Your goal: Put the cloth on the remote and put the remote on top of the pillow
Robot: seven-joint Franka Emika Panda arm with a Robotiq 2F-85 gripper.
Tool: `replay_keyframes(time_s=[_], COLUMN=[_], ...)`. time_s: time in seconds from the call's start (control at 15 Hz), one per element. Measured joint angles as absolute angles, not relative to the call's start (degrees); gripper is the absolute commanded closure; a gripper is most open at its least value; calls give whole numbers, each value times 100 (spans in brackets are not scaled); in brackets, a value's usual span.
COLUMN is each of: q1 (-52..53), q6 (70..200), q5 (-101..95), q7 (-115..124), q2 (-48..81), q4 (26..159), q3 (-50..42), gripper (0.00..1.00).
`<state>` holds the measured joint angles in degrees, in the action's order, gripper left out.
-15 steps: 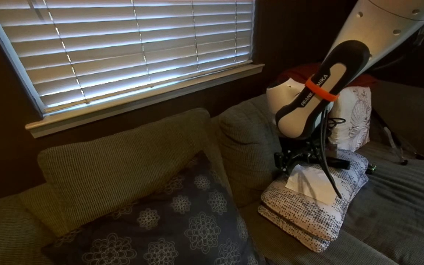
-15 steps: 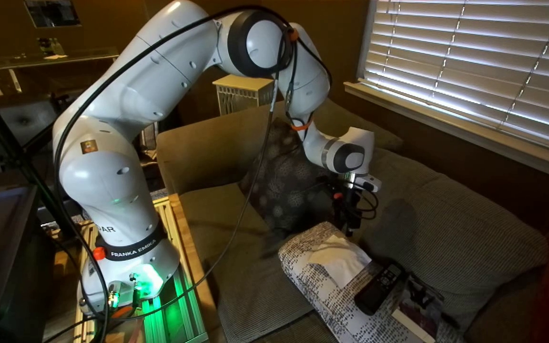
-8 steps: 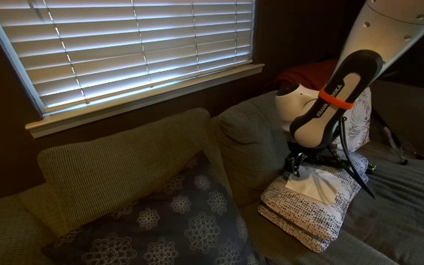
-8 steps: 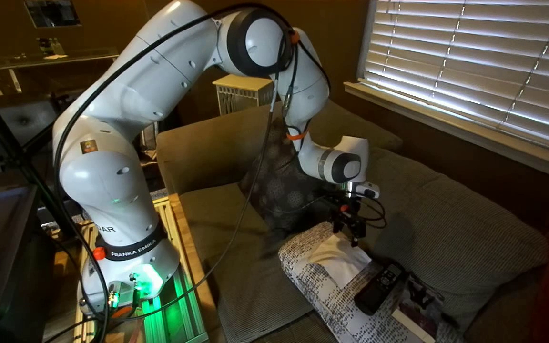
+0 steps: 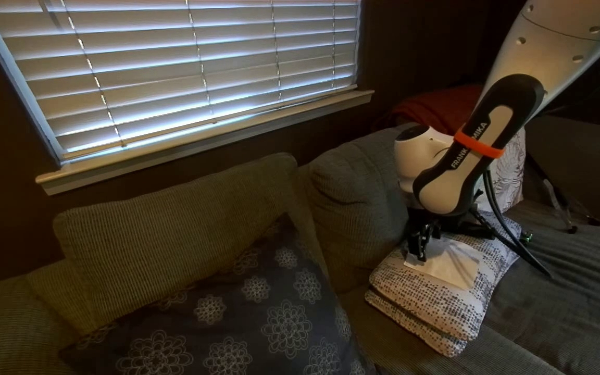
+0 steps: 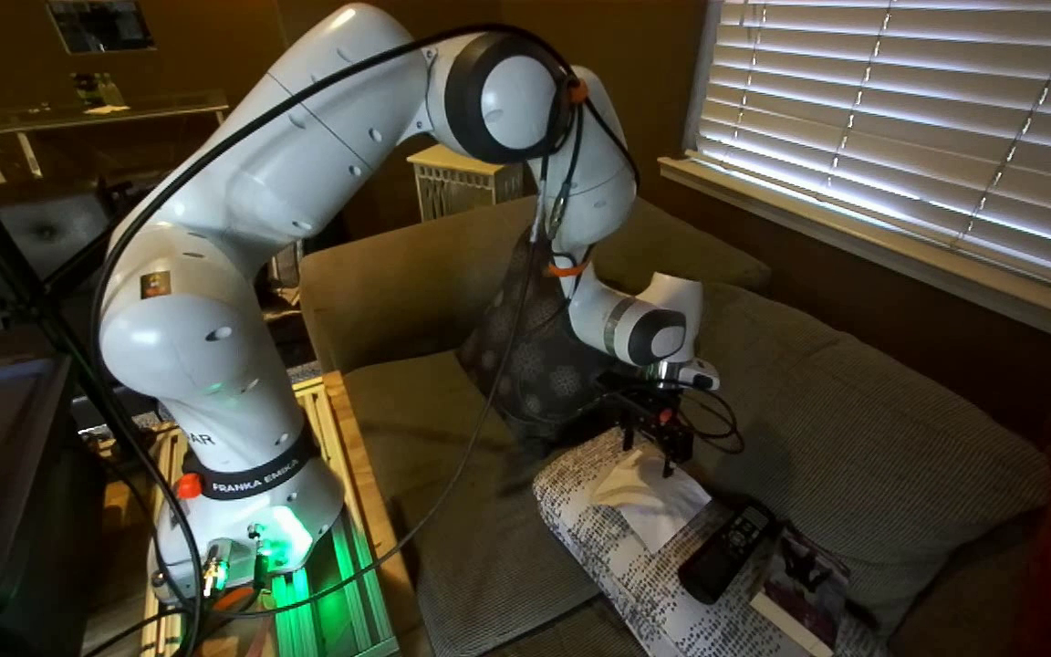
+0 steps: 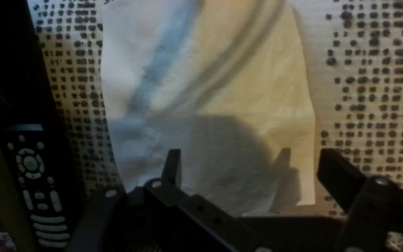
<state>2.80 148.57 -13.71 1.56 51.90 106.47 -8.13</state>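
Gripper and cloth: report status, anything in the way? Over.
Gripper open over one end of the cloth, contact unclear. Cloth not gripped, lying on the dotted pillow. Remote beside it, uncovered. Nothing seen blocking a grasp.

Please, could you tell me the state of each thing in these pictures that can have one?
Gripper: open, holding nothing
Dotted pillow: lying flat
Cloth: loosely spread on the dotted pillow
Remote: buttons up, uncovered, beside the cloth
Flowered pillow: propped against the sofa backrest
Blinds: lowered, letting some light through
Robot base light: on, green
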Motion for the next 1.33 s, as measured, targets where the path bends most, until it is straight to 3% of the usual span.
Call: replay_keyframes(time_s=[1.07,1.13,1.33], q1=[106,101,95], q6=[14626,14600,14529], q5=[-1357,-1357,-1357], q7=[57,60,62], q2=[5520,5540,5594], q4=[10419,10388,10305], q3=[-745,-753,-769], gripper=[0,18,41])
